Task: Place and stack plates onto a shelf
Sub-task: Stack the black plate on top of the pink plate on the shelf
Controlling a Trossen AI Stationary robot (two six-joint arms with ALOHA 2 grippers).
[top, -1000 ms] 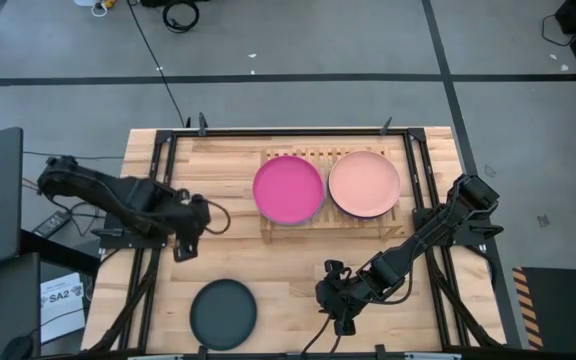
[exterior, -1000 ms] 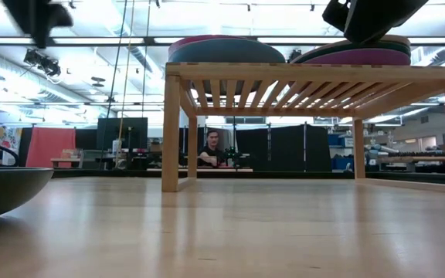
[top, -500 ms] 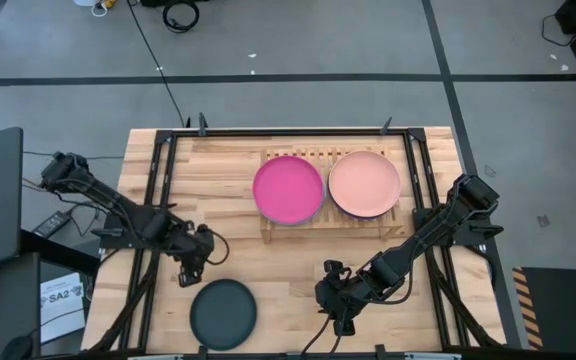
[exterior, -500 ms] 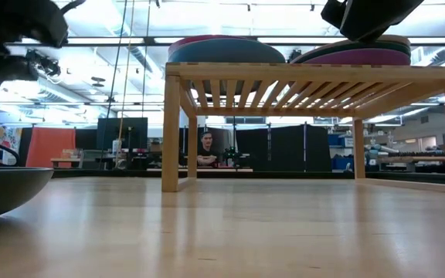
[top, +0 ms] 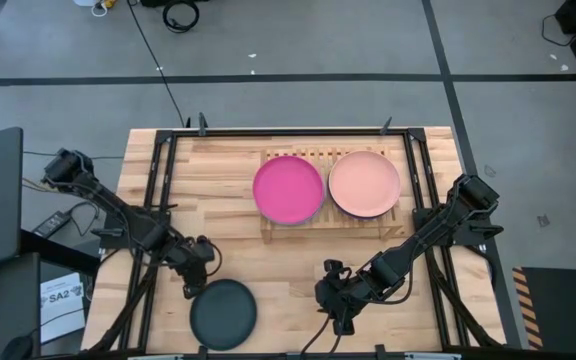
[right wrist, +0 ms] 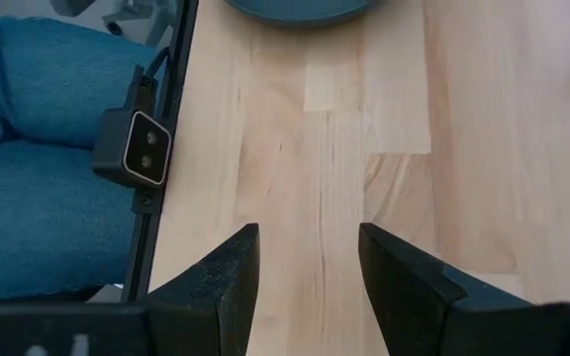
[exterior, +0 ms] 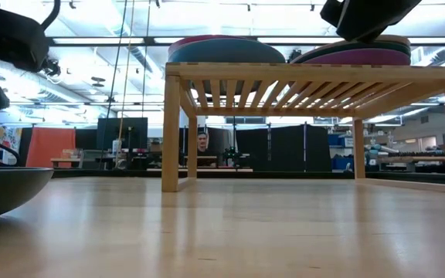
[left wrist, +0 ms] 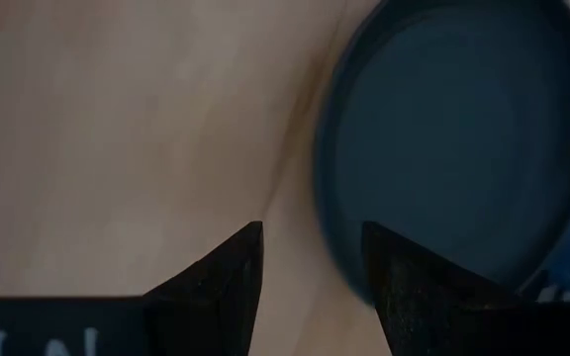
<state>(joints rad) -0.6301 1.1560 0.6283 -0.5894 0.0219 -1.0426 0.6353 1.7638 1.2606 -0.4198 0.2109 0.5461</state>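
Note:
The charcoal plate (top: 223, 313) lies flat on the tabletop near the near edge; it also shows as a dark bowl shape (exterior: 2, 189) in the low view. My left gripper (top: 196, 272) hovers open just beyond its far-left rim (left wrist: 327, 188), above it and not touching. On the wooden shelf (top: 333, 215) stand two stacks, one topped by the magenta plate (top: 288, 189), the other by the salmon plate (top: 364, 183). The low view shows a teal plate (exterior: 226, 51) and a purple plate (exterior: 361, 56) lower in those stacks. My right gripper (top: 336, 303) waits open near the near edge.
A black frame rail with a small camera module (right wrist: 139, 146) runs along the table's near edge, and a person's jeans-clad legs (right wrist: 38, 148) are just beyond it. Bare tabletop (top: 218, 190) stretches left of the shelf and between the two grippers. A person sits far behind the table (exterior: 203, 147).
My left gripper has travelled from the table's left-middle toward the near edge and slightly right, dropping lower, and now hangs at the charcoal plate's far-left rim. The plates and the right arm have stayed where they were.

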